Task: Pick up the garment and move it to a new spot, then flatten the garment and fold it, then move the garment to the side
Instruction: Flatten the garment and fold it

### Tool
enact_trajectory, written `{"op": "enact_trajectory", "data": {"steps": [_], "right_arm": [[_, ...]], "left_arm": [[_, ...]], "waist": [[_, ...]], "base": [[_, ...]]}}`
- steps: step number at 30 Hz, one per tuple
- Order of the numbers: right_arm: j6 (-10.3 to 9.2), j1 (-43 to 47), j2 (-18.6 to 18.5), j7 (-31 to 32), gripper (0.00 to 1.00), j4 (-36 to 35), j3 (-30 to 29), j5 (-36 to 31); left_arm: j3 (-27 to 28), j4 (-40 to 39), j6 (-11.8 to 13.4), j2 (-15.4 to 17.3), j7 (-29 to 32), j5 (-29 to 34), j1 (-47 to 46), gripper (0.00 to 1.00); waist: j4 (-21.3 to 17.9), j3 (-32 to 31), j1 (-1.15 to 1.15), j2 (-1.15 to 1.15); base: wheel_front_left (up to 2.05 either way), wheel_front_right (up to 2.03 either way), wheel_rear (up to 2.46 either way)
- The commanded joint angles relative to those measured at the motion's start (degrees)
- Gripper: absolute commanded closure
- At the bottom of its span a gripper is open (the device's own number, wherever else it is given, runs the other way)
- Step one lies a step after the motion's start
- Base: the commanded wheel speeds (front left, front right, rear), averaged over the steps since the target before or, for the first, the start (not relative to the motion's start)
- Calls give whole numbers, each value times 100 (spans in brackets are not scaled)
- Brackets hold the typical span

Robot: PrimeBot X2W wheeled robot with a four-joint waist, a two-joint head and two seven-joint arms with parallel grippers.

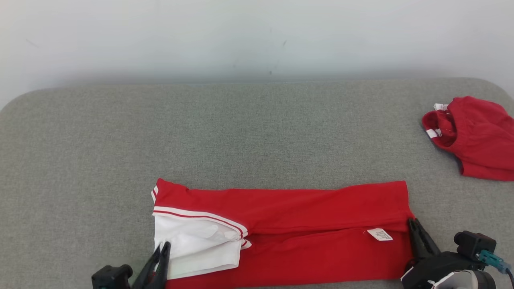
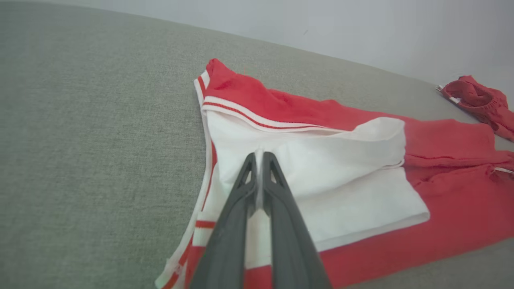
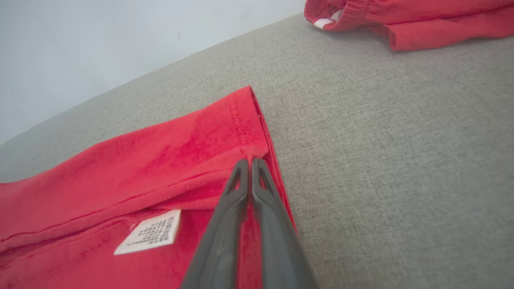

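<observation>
Head view: garment at near table edge, grey expanse beyond

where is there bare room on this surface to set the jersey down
The gray padded surface is bare left of the jersey and along the far strip behind it. Crowded: the right edge, by the smaller red garment, and the near edge.

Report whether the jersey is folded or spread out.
Folded: the garment lies as a narrow band, far edge doubled over, white sleeve on top.

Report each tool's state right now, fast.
Left tool: closed, pinching the garment at its white sleeve.
Right tool: closed, pinching the garment at its red hem.
</observation>
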Motion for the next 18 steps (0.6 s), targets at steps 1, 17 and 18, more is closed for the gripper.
{"op": "enact_trajectory", "data": {"steps": [1, 17, 18], "right_arm": [[-13, 0, 24, -26, 0, -30, -21, 3], [-13, -230, 32, -16, 0, 381, -360, -443], [-13, -291, 47, -17, 0, 500, -357, -464]], "left_arm": [[109, 16, -18, -54, -14, 105, -24, 0], [2084, -1367, -151, -841, -14, 1998, 985, 0], [2165, -1341, -179, -896, -14, 2061, 1053, 0]], "waist": [[-1, -46, 1, 0], [155, -330, 1, 0], [164, -335, 1, 0]], "base": [[0, 0, 0], [0, 0, 0], [0, 0, 0]]}}
